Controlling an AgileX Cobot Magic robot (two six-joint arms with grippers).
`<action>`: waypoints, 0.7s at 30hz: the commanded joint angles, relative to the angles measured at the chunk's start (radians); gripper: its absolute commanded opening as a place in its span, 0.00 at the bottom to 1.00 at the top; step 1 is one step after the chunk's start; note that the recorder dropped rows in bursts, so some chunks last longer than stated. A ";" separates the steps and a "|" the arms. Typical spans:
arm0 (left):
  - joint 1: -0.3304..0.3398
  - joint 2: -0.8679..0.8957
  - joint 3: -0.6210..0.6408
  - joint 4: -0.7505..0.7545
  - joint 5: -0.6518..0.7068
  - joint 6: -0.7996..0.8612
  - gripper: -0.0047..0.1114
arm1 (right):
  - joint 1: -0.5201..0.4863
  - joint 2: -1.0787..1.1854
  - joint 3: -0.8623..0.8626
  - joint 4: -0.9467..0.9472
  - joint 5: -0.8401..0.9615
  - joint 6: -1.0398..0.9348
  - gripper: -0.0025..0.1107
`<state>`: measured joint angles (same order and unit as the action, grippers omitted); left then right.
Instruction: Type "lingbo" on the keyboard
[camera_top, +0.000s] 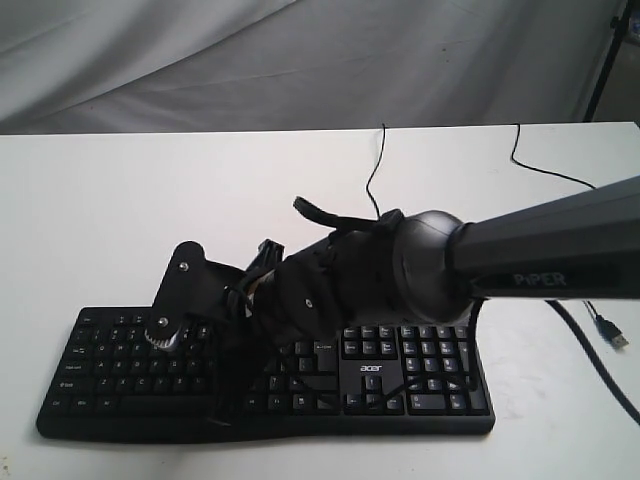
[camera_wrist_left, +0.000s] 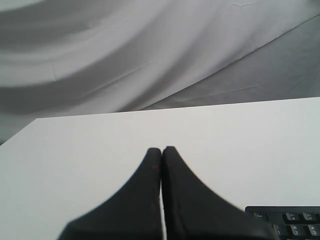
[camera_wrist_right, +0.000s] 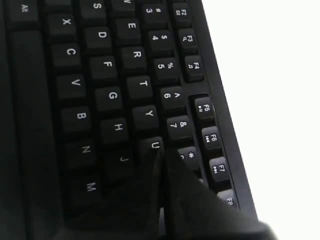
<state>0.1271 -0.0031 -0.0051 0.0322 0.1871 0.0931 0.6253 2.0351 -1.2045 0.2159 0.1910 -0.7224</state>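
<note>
The black keyboard (camera_top: 420, 372) lies along the front of the white table (camera_top: 150, 200), its "acer" logo by the number pad. My right arm (camera_top: 330, 280) reaches in from the right and covers the middle keys, hiding its own fingertips in the exterior view. In the right wrist view the right gripper (camera_wrist_right: 161, 153) is shut, tips at the edge of the U key (camera_wrist_right: 154, 144), beside the 8 key (camera_wrist_right: 188, 154). I cannot tell whether a key is pressed. The left gripper (camera_wrist_left: 161, 149) is shut on nothing over bare table, to one side of the keyboard's Esc corner (camera_wrist_left: 287, 220).
The keyboard's thin black cable (camera_top: 374, 170) runs toward the table's back edge. A second cable (camera_top: 540, 165) and a USB plug (camera_top: 612, 336) lie at the right. Grey cloth (camera_top: 300, 60) hangs behind, with a black stand leg (camera_top: 605, 60) at the far right.
</note>
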 joint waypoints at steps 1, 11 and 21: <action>-0.004 0.003 0.005 -0.001 -0.004 -0.003 0.05 | -0.005 -0.026 0.001 -0.008 0.032 -0.007 0.02; -0.004 0.003 0.005 -0.001 -0.004 -0.003 0.05 | 0.064 -0.030 0.001 0.013 0.058 -0.007 0.02; -0.004 0.003 0.005 -0.001 -0.004 -0.003 0.05 | 0.077 -0.016 0.001 0.040 0.004 -0.007 0.02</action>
<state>0.1271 -0.0031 -0.0051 0.0322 0.1871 0.0931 0.6980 2.0166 -1.2045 0.2431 0.2221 -0.7231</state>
